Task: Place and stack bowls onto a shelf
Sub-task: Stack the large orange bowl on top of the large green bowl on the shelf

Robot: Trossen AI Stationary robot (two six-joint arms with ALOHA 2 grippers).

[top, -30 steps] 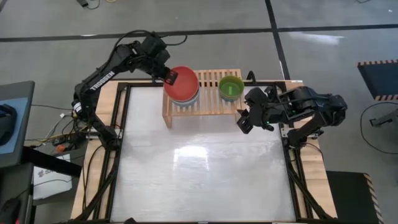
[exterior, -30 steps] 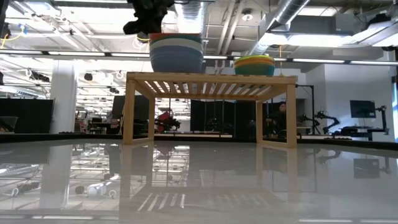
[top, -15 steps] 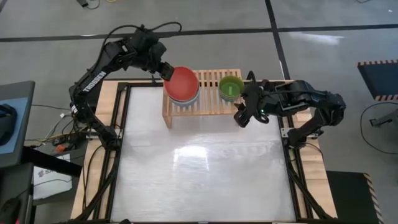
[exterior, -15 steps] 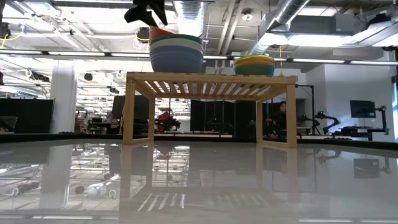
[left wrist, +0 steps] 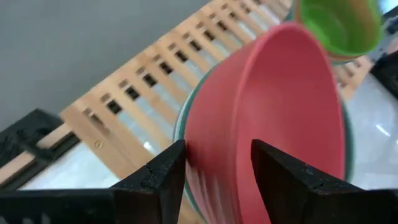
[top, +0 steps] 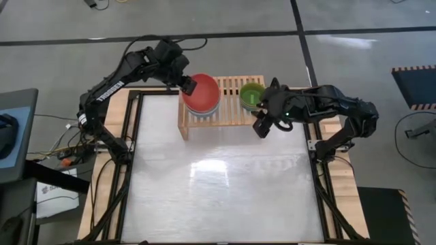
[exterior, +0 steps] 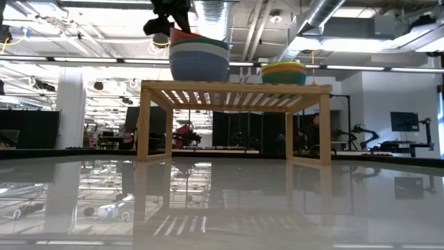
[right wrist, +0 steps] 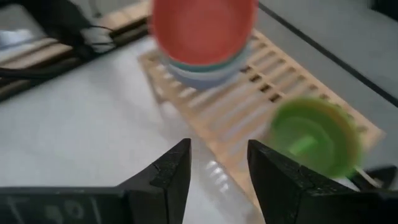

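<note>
The light-wood shelf [top: 231,112] stands at the table's far edge. On its left part a stack of bowls rests on the slats, slate blue at the bottom and a red-orange bowl [top: 202,92] on top, tilted with its left rim higher [exterior: 179,33]. On the right part a lime green bowl [top: 252,94] sits nested in a yellow one [exterior: 283,68]. My left gripper [top: 185,85] is open at the red-orange bowl's left rim. My right gripper [top: 260,128] is open, just off the shelf's right front corner, with nothing between its fingers. My left gripper comes slanting down from the far left, its open fingers [left wrist: 163,177] standing on either side of the red-orange bowl's left rim [left wrist: 198,163]. I cannot tell whether they touch it. The bowl rests tilted on the stack.
Black frame rails [top: 136,136] run along the table's edges. The white tabletop [top: 218,184] stretches from the shelf to the near edge. Beyond the table the low view shows a workshop room.
My left gripper has let go of the red-orange bowl's left rim, drawn up and back toward the far left, then come back down to the rim. The bowl now sits tilted, its left rim raised. My right gripper has moved a little toward the shelf's right end.
</note>
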